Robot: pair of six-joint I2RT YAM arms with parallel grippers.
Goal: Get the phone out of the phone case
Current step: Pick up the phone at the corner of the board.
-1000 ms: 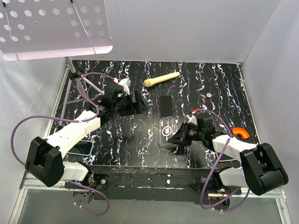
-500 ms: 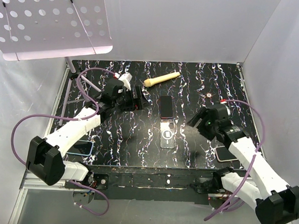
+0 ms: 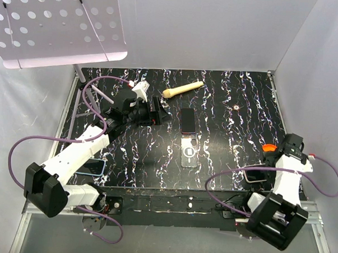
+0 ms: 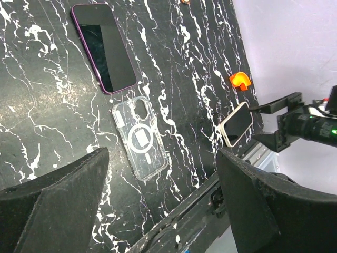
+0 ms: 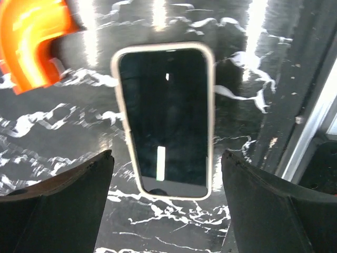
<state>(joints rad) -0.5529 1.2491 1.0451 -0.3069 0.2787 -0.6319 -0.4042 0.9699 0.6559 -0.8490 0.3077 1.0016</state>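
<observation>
Top external view: the purple-edged phone [image 3: 186,120] lies face up with its screen dark, out of its case, about mid-bench. The empty clear case [image 3: 189,150], with a ring mark on its back, sits just on the near side of it. In the left wrist view the two are close but apart.

The left gripper [image 3: 157,115] hovers just left of the phone, its fingers [image 4: 58,205] spread wide and holding nothing. The right gripper [image 5: 167,157] hangs by the right edge, its fingers [image 5: 52,211] also apart and empty, above a cream-cased phone [image 3: 255,174] that lies toward the near right corner. An orange elbow piece [image 3: 269,147] rests just beyond that phone.

A yellow toy microphone lies near the far edge of the bench [image 3: 232,90], and a light blue phone [image 3: 92,167] sits at the near left corner.
</observation>
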